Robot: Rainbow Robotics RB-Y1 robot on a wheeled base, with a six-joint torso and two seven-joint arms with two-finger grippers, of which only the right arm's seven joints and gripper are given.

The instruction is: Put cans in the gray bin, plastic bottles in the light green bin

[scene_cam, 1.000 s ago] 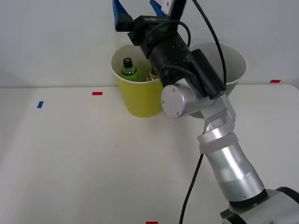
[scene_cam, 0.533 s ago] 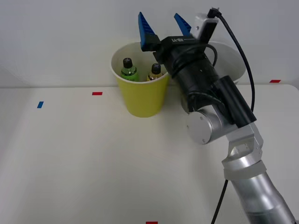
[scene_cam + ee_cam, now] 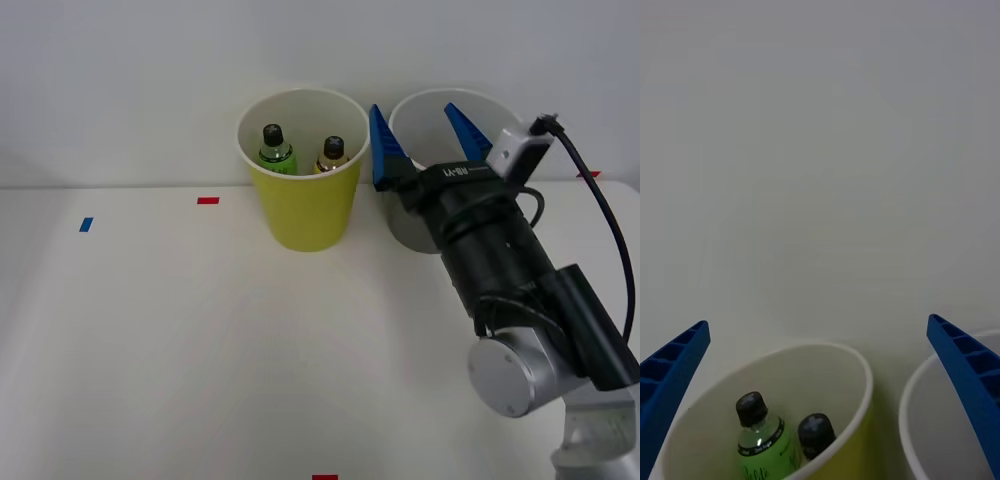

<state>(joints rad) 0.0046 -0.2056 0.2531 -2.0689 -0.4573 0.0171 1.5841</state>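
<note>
Lime-coloured, the light green bin (image 3: 303,200) stands at the tabletop's (image 3: 180,340) far edge, both plastic bottles (image 3: 276,148) upright inside. Just beside it stands the gray bin (image 3: 410,225), with the right gripper (image 3: 424,145) before it, jaws apart and empty.

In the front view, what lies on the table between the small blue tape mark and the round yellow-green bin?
A small red tape mark lies between the blue tape mark and the yellow-green bin. The rest of that stretch of white table is bare.
</note>
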